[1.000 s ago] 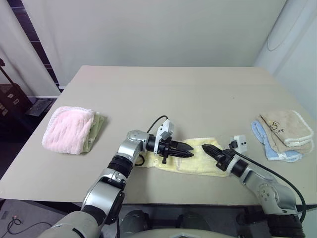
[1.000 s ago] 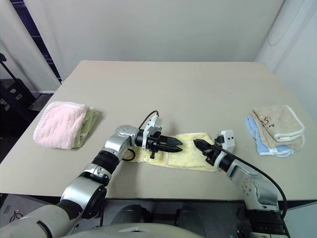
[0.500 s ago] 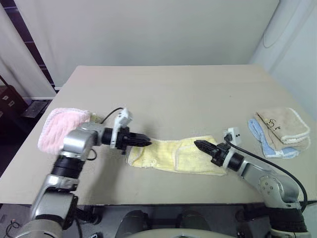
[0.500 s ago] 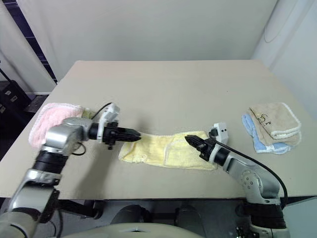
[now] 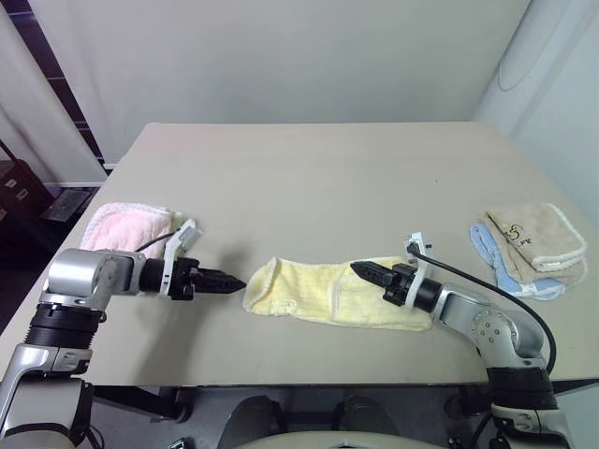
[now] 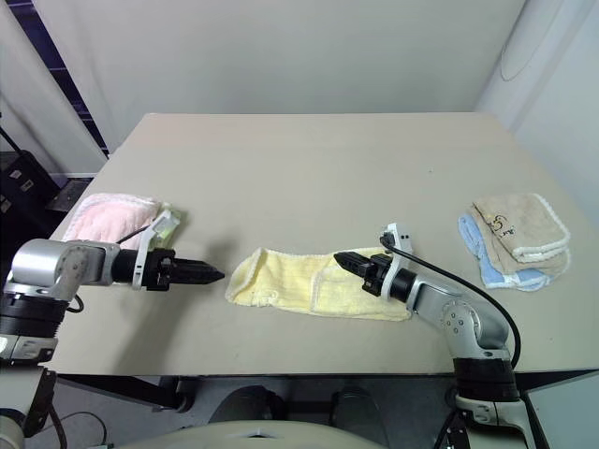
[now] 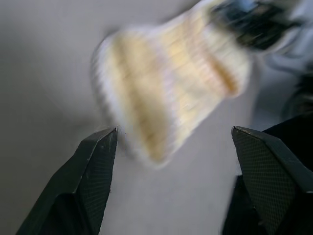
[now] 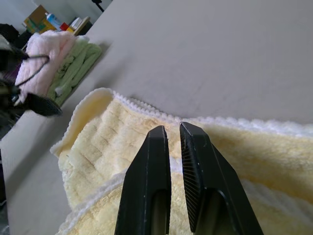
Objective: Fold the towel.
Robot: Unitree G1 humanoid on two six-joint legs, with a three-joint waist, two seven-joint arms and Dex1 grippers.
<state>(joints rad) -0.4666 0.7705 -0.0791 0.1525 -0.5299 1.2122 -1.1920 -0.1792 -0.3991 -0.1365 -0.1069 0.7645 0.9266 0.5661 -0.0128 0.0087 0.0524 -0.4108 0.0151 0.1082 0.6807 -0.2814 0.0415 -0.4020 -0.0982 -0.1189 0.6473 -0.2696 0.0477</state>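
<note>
Yellow terry cloth, the towel [image 5: 332,293] lies stretched sideways near the front edge of the table [image 5: 328,178], roughly midway between its left and right edges, with a fold line across its middle and whitish hems along its borders. In the left eye view the left gripper [image 5: 231,281] hovers just off the towel's left end, apart from it, pointing toward it along the front edge. The right gripper [image 5: 359,269] sits over the towel's right half with its tip low on the cloth. A pink towel [image 5: 126,227] with a green one tucked beside it rests near the table's left edge, behind the left arm. A beige towel [image 5: 535,236] lies on a blue towel [image 5: 494,251] by the right edge.

The right eye view shows the same layout: the left gripper [image 6: 213,275] clear of the towel's rounded left end, the right gripper [image 6: 343,258] above the folded right portion.

From the left wrist view, the left fingers [image 7: 90,171] stand wide apart with nothing between them, and the towel [image 7: 166,93] appears blurred beyond them on the tabletop.

From the right wrist view, the right fingers [image 8: 151,186] are pressed nearly together with only a thin slit between them. I cannot tell whether any cloth is pinched. The towel [image 8: 102,147] spreads beneath and ahead of them, with the pink and green towels at the far corner.
</note>
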